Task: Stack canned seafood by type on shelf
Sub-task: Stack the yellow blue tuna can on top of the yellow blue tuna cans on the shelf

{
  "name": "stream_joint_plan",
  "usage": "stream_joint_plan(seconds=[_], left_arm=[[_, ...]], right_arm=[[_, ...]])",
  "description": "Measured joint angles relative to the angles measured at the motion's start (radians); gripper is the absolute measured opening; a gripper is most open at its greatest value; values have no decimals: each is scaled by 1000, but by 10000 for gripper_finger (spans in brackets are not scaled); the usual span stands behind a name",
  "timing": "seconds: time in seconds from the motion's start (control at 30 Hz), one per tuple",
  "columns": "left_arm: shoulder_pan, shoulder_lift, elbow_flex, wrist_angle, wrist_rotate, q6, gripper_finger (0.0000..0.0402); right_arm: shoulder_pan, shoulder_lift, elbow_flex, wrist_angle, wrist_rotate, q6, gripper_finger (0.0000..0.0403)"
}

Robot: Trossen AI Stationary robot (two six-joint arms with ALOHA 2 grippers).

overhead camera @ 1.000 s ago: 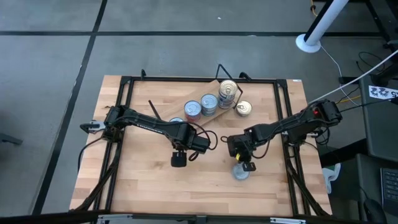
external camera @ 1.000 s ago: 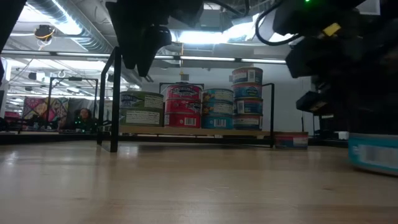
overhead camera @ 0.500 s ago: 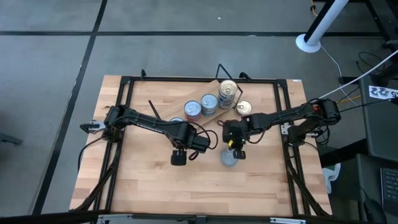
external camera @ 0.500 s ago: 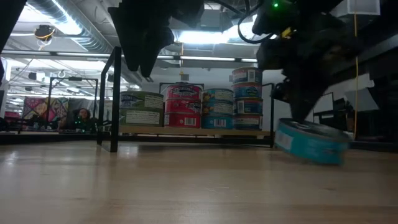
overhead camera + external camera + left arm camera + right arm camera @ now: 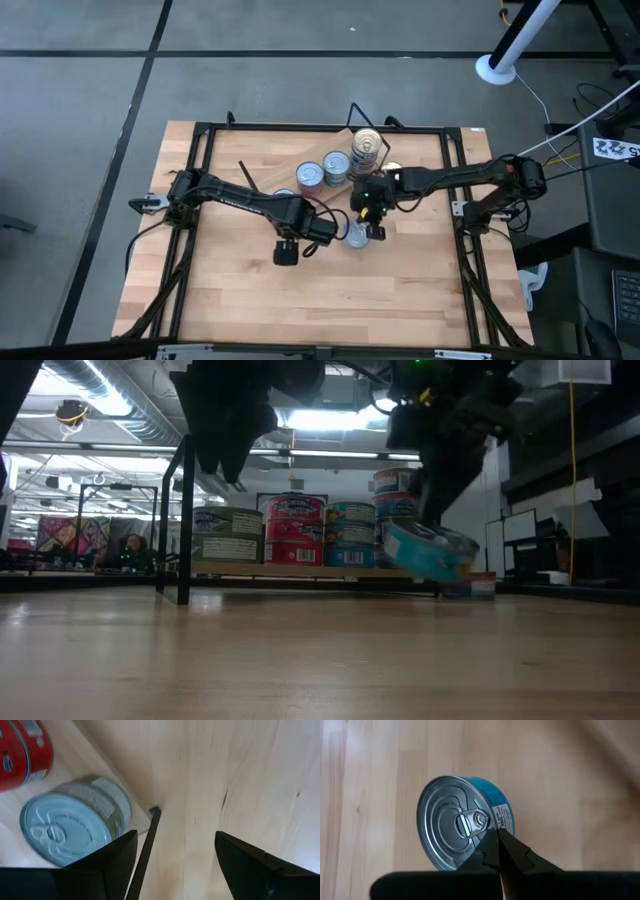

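Your right pincer (image 5: pixel 495 851) pinches only the rim of a teal tin (image 5: pixel 462 820), which hangs tilted above mid-desk; a jolt could drop it. Left pincer (image 5: pixel 175 860) gapes empty. Farther, the shelf (image 5: pixel 310 572) carries stacks that a swing could topple.

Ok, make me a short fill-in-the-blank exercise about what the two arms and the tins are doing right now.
1. The right pincer grips a teal tin by its ____.
2. In the low view that tin hangs tilted, ____ the tabletop.
3. The left pincer is ____ and holds nothing.
4. Beside the grey-green tin on the shelf is a stack with ____ labels.

Missing words: rim; above; open; red
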Motion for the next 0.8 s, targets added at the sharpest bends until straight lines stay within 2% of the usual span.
stream_joint_plan(seconds=[0.5,0.8], left_arm=[[-2,0,0,-32,-4,-27,262],[-11,0,0,-32,-4,-36,262]], right_arm=[[-140,-2,239,-102,12,-129,0],[-259,-2,314,-82,18,-169,0]])
